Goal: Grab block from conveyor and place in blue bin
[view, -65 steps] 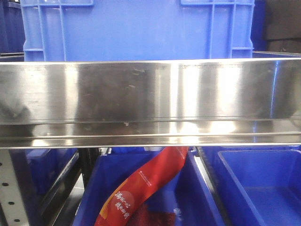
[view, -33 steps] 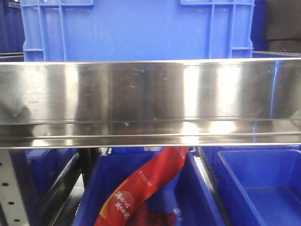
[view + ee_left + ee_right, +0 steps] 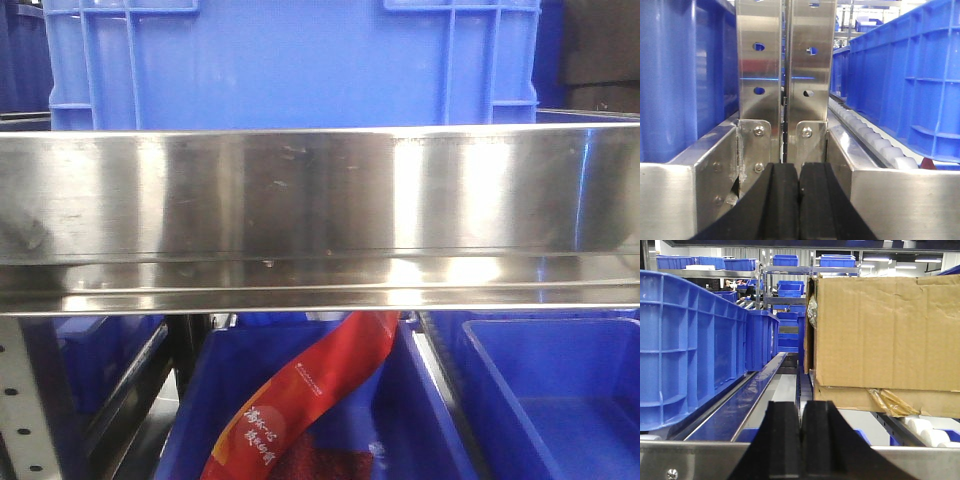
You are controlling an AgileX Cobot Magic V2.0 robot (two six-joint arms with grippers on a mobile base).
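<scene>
Left claw (image 3: 799,200) first: in the left wrist view we see its two black fingers pressed together with only a thin seam between them, gripping nothing. Just beyond stand two steel uprights (image 3: 785,65) with holes, bolted to a steel rail. A blue crate (image 3: 900,85) sits to the right on white rollers (image 3: 875,142), and another blue wall fills the left edge.

Through the right wrist view, our right claw (image 3: 801,440) is likewise closed and empty. A long blue bin (image 3: 690,345) runs along the left, a cardboard box (image 3: 885,335) sits right on rollers, and shelves with more blue bins stand far back.

From the front view we see a steel beam (image 3: 320,215) across the middle, a blue crate above it, blue bins below, and a red ribbon (image 3: 310,395) hanging into one. We see no block in any view.
</scene>
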